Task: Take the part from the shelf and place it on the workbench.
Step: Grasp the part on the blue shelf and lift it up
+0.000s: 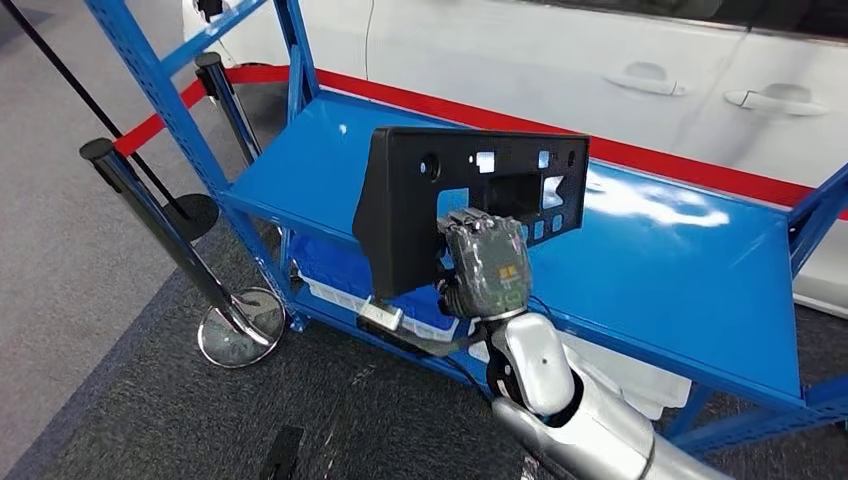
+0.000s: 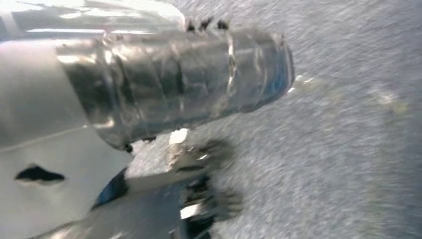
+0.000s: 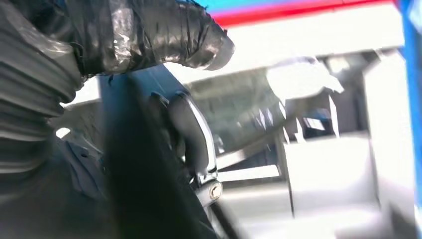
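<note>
Black plastic part (image 1: 455, 205), a flat panel with cutouts, held upright above the blue shelf (image 1: 660, 270), lifted clear of it. Right hand (image 1: 485, 262) grips its lower edge; the wrist view shows the thumb (image 3: 149, 37) clamped over it. Pickup looks done; workbench placement remains. Left hand (image 2: 164, 94) hangs over grey floor (grip unreadable, blurred).

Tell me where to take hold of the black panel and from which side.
Grip the black panel at its lower edge, coming from the aisle side, roughly where the right hand holds it now. It stands upright over the blue shelf, and its cut-out openings and thin rim there probably give the fingers purchase.
</note>
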Tool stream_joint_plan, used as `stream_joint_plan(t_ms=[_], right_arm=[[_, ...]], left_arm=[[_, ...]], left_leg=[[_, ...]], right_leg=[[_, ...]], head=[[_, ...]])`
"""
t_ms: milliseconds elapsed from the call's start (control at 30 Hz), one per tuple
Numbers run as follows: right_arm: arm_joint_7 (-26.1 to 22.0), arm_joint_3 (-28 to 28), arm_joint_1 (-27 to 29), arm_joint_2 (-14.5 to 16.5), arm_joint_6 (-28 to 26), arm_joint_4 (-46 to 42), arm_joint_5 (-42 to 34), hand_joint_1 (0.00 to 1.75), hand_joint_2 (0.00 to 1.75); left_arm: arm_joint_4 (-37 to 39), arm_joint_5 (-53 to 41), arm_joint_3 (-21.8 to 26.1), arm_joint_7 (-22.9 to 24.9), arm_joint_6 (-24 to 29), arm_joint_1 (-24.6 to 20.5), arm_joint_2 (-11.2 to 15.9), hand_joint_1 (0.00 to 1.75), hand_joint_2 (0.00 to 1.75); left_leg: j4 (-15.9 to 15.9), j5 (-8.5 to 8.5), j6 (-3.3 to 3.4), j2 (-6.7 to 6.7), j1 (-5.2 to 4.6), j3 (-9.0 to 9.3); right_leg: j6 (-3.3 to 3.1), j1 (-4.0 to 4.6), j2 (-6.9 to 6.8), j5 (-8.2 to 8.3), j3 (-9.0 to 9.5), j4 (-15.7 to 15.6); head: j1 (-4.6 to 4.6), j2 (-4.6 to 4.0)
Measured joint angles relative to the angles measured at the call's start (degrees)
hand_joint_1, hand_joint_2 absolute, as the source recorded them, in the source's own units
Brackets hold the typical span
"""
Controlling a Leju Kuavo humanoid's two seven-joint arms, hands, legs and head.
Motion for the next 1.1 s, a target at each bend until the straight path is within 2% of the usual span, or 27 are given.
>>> stream_joint_plan(t_ms=[67,100,133,167,233,267,333,400,467,533,600,633,667,700,767,800,833,867,933,1000,1100], right_arm=[[0.0,-0.7,1.0,-1.0,0.0,-4.2,0.9,1.75,1.75],[0.0,-1.0,1.6,-1.5,0.0,-6.0,1.0,1.75,1.75],[0.0,-1.1,2.2,-1.9,0.1,-7.5,1.0,1.75,1.75],[0.1,-1.3,2.7,-2.4,0.1,-8.9,1.0,1.75,1.75],[0.1,-1.7,3.2,-3.1,0.1,-11.4,1.0,1.75,1.75],[0.1,-1.8,3.3,-3.3,0.1,-12.4,1.0,1.75,1.75],[0.2,-2.0,3.5,-3.6,0.1,-14.1,1.0,1.75,1.75],[0.3,-2.1,4.0,-3.9,0.1,-15.6,1.0,1.75,1.75],[0.2,-2.2,4.3,-4.2,0.1,-17.0,1.0,1.75,1.75],[0.2,-2.3,4.3,-4.4,0.2,-18.3,1.0,1.75,1.75],[0.2,-2.4,4.4,-4.6,0.2,-19.1,1.0,1.75,1.75],[0.2,-2.4,4.6,-4.7,0.2,-19.4,1.0,1.75,1.75],[0.2,-2.4,4.7,-4.8,0.2,-19.7,1.0,1.75,1.75],[0.2,-2.4,4.7,-4.8,0.2,-20.0,1.0,1.75,1.75],[0.2,-2.5,4.8,-5.0,0.2,-20.7,1.0,1.75,1.75],[0.2,-2.5,4.7,-5.1,0.2,-21.1,1.0,1.75,1.75],[0.1,-2.5,4.8,-5.1,0.1,-21.4,1.1,1.75,1.75],[0.0,-2.6,5.0,-5.2,0.0,-21.7,1.4,1.75,1.75],[-0.5,-2.7,5.8,-5.4,-0.3,-22.8,1.8,1.75,1.75],[-1.4,-2.9,7.0,-5.6,-1.2,-24.5,1.8,1.75,1.75],[-2.7,-3.0,8.9,-6.3,-3.2,-27.7,1.0,1.75,1.75]], left_arm=[[0.3,-0.5,0.0,-0.4,0.2,-0.8,-0.1,0.0,0.0],[0.4,-0.5,0.0,-0.5,0.2,-1.0,-0.2,0.0,0.0],[0.4,-0.6,0.0,-0.6,0.2,-1.1,-0.3,0.0,0.0],[0.5,-0.7,0.0,-0.6,0.2,-1.2,-0.4,0.0,0.0],[0.6,-0.7,0.0,-0.6,0.2,-1.3,-0.6,0.0,0.0],[0.7,-0.7,0.0,-0.6,0.3,-1.4,-0.7,0.0,0.0],[0.8,-0.7,0.0,-0.6,0.3,-1.7,-0.7,0.0,0.0],[0.9,-0.8,0.0,-0.7,0.4,-1.8,-0.7,0.0,0.0],[1.0,-0.8,0.0,-0.7,0.4,-1.8,-0.7,0.0,0.0],[1.1,-0.8,0.0,-0.7,0.4,-1.9,-0.7,0.0,0.0],[1.1,-0.8,0.0,-0.7,0.4,-2.0,-0.8,0.0,0.0],[1.1,-0.8,0.0,-0.7,0.4,-1.9,-0.8,0.0,0.0],[1.1,-0.8,0.0,-0.7,0.4,-1.9,-0.8,0.0,0.0],[1.1,-0.8,0.0,-0.7,0.4,-1.9,-0.8,0.0,0.0],[1.2,-0.8,0.0,-0.7,0.4,-2.1,-0.8,0.0,0.0],[1.2,-0.9,0.0,-0.8,0.4,-2.2,-0.8,0.0,0.0],[1.3,-1.2,0.0,-0.8,0.4,-2.3,-0.8,0.0,0.0],[1.4,-1.7,0.0,-0.9,0.4,-2.4,-0.8,0.0,0.0],[1.5,-3.2,0.0,-1.1,0.4,-2.4,-0.9,0.0,0.87],[1.7,-5.4,0.0,-1.8,0.4,-2.6,-0.9,0.0,1.75],[2.4,-8.6,0.2,-3.1,0.4,-3.4,-1.1,0.0,1.75]], left_leg=[[-0.2,0.07,0.26,0.14,0.12,0.2],[-0.1,-0.01,0.28,0.16,0.16,0.17],[0.1,-0.13,0.21,0.16,0.23,0.13],[0.4,-0.31,0.04,0.13,0.36,0.07],[1.5,-0.96,-0.61,0.09,0.78,-0.19],[2.2,-1.4,-1.07,0.05,0.78,-0.46],[3.3,-2.01,-1.75,-0.06,0.66,-1.0],[3.5,-2.07,-2.1,-0.17,0.54,-1.27],[4.7,-2.94,-2.47,-0.13,0.61,-1.86],[9.8,-5.85,-2.82,-0.06,0.67,-4.23],[17.3,-8.88,-2.87,-0.05,0.66,-7.82],[19.5,-9.28,-2.68,-0.06,0.59,-8.99],[19.7,-8.58,-2.3,-0.07,0.45,-9.15],[17.4,-6.85,-1.69,-0.09,0.21,-8.17],[9.7,-2.98,0.19,-0.09,-0.59,-4.49],[6.4,-1.88,1.07,-0.08,-0.96,-2.89],[4.4,-1.53,1.7,-0.09,-1.31,-1.95],[3.6,-1.69,2.04,-0.11,-1.5,-1.57],[2.0,-1.17,2.03,-0.14,-1.45,-0.82],[0.1,-0.42,1.68,0.04,-0.92,0.3],[-0.5,-0.28,1.35,0.16,-0.58,0.8]], right_leg=[[0.46,-0.27,-0.05,-3.45,-3.22,7.0],[0.73,-0.45,-0.06,-4.54,-4.81,10.3],[0.99,-0.67,-0.08,-4.66,-5.66,11.9],[1.24,-0.9,-0.12,-3.73,-5.45,11.3],[1.78,-1.37,-0.25,-0.51,-2.31,4.9],[1.9,-1.46,-0.19,0.57,-0.65,1.8],[1.2,-1.42,0.05,0.92,0.67,-0.9],[0.0,-1.35,0.22,0.96,0.35,-0.6],[-0.66,-1.46,0.23,1.04,0.24,-0.6],[-1.03,-1.47,0.2,1.09,0.26,-0.8],[-1.24,-1.2,0.17,1.06,0.25,-0.8],[-1.35,-0.98,0.17,1.02,0.28,-0.8],[-1.45,-0.73,0.19,0.98,0.36,-0.8],[-1.54,-0.46,0.23,0.93,0.51,-0.8],[-1.7,0.0,0.27,0.83,0.91,-1.0],[-1.68,0.06,0.26,0.84,1.04,-1.1],[-1.59,-0.03,0.21,0.9,1.05,-1.3],[-1.41,-0.18,0.15,1.01,1.03,-1.5],[-0.93,-0.32,0.05,1.18,1.12,-2.0],[-0.35,-0.24,0.01,-0.03,0.52,-0.4],[0.62,-0.67,-0.02,-4.41,-3.83,8.6]], head=[[0.03,0.0],[0.03,0.0],[0.03,0.0],[0.03,0.0],[0.03,0.0],[0.08,0.0],[0.17,0.0],[0.18,0.0],[0.02,0.0],[-0.14,0.0],[-0.2,0.0],[-0.2,0.0],[-0.21,0.0],[-0.2,0.0],[-0.08,0.0],[0.07,0.0],[0.13,0.0],[0.19,0.0],[0.05,0.0],[0.15,0.0],[0.31,0.0]])
